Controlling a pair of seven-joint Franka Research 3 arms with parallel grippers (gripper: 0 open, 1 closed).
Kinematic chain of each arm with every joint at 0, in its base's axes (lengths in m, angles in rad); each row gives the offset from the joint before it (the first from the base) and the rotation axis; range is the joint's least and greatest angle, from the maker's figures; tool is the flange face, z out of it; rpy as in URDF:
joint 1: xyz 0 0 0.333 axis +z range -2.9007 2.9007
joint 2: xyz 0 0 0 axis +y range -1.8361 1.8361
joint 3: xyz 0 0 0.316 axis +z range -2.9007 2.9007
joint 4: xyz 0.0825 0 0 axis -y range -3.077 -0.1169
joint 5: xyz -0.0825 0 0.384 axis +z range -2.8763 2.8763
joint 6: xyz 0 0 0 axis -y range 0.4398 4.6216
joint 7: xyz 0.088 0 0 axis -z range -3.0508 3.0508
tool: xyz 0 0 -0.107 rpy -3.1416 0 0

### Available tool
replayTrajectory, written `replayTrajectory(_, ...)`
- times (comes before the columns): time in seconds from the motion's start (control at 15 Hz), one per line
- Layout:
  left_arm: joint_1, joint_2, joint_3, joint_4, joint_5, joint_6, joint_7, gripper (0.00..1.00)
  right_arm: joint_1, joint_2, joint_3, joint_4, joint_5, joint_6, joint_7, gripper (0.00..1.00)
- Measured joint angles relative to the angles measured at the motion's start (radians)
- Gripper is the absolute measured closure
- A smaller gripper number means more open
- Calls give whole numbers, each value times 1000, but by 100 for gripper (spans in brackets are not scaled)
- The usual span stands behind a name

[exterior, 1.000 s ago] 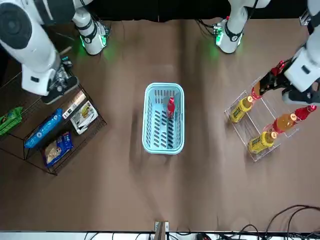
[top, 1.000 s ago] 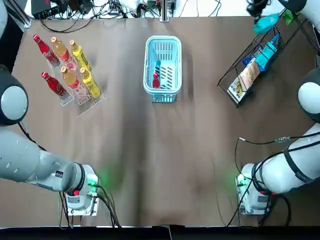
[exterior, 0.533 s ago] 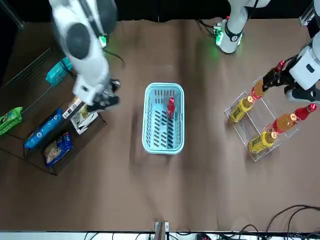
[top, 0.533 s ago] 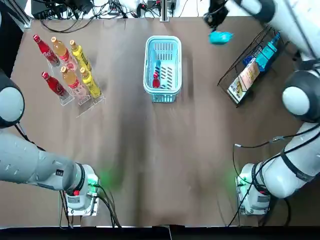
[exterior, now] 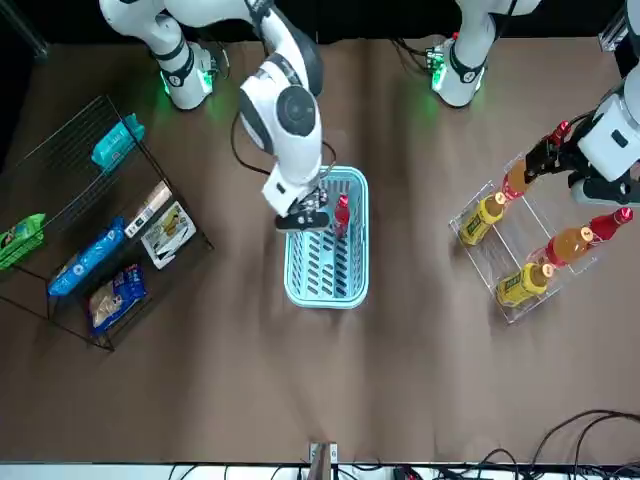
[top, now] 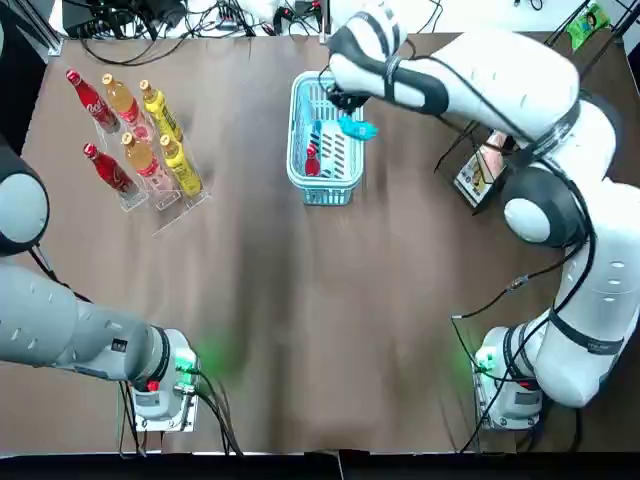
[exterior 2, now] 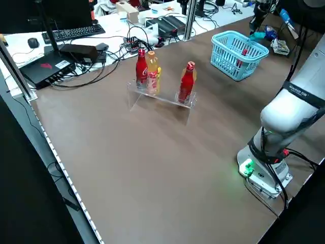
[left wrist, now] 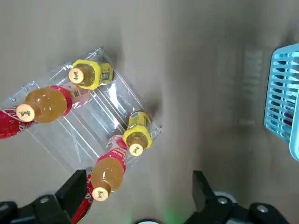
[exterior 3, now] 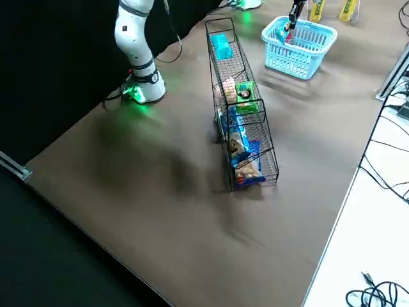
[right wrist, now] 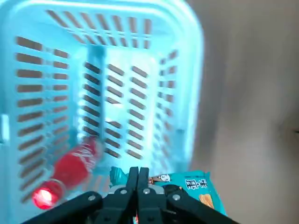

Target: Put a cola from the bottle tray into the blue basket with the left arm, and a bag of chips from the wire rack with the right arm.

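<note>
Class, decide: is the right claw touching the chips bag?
Touching. The right wrist view shows the right claw closed on the chips bag at its edge, over the basket.

Right claw (exterior: 305,217) at blue basket (exterior: 326,299) rim

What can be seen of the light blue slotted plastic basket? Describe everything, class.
The light blue plastic basket is rectangular, open-topped, with slotted walls and floor. It stands upright on the brown table. A red cola bottle lies inside. The right gripper, shut on a teal chip bag, hovers over its edge.
</note>
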State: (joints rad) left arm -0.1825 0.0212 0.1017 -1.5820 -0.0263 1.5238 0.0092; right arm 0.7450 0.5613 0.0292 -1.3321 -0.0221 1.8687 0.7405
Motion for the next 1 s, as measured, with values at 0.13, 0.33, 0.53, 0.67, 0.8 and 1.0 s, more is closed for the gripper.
replayTrajectory(0.13,0,0,1,0,0,0,0,0,12,15,-1,1,0,54,20,98)
replayTrajectory(0.33,0,0,1,0,0,0,0,0,10,23,-9,1,0,117,34,98)
replayTrajectory(0.53,0,0,1,0,0,0,0,0,9,44,-13,1,0,209,66,98)
replayTrajectory(0.67,0,0,1,0,0,0,0,0,7,66,-17,2,0,241,74,98)
replayTrajectory(0.8,0,0,1,0,0,0,0,0,2,67,-20,3,0,242,68,87)
replayTrajectory(1.0,0,0,1,0,0,0,0,0,-3,67,-24,11,0,241,50,62)
